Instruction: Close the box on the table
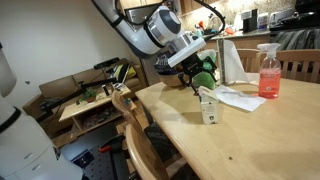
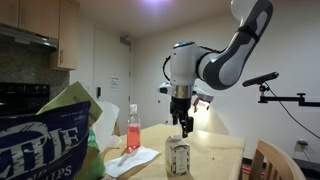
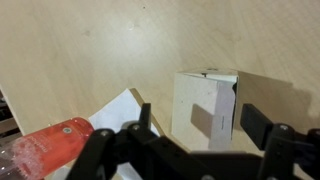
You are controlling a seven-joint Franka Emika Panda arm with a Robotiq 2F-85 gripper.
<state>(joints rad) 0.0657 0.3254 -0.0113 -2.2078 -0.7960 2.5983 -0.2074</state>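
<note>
Cream-white cardboard forms the box [image 1: 209, 106], which is stood upright on the light-brown wooden counter [image 1: 255, 140]. A dark mark is carried on one of its faces. At the top, one flap is seen raised above the rim in an exterior view; whether the remaining flaps are folded down cannot be told. In the wrist view the top of the box is shown from above, pale and partly crossed by a shadow.

Directly above the box, the gripper [image 2: 185, 128] is pointed down at a tilt. Its jaws are spread wide apart and nothing is held between them. In the wrist view the two dark fingers [image 3: 143, 122] are placed at either side of the box, clear of its walls. Contact between the fingertips and the top flap cannot be confirmed from any view.

Flat white paper sheets [image 1: 238, 98] are laid on the counter just beside the box. A pink spray bottle [image 1: 268, 72], taller than the box, is stood beyond the sheets, well apart from the box. A white roll [image 1: 231, 62] is set upright behind the sheets.

The white arm [image 2: 215, 65] is carried in from above. A wooden chair [image 1: 135, 125] is placed at the counter edge. A snack bag [image 2: 45, 140] is seen blurred in the foreground of an exterior view
</note>
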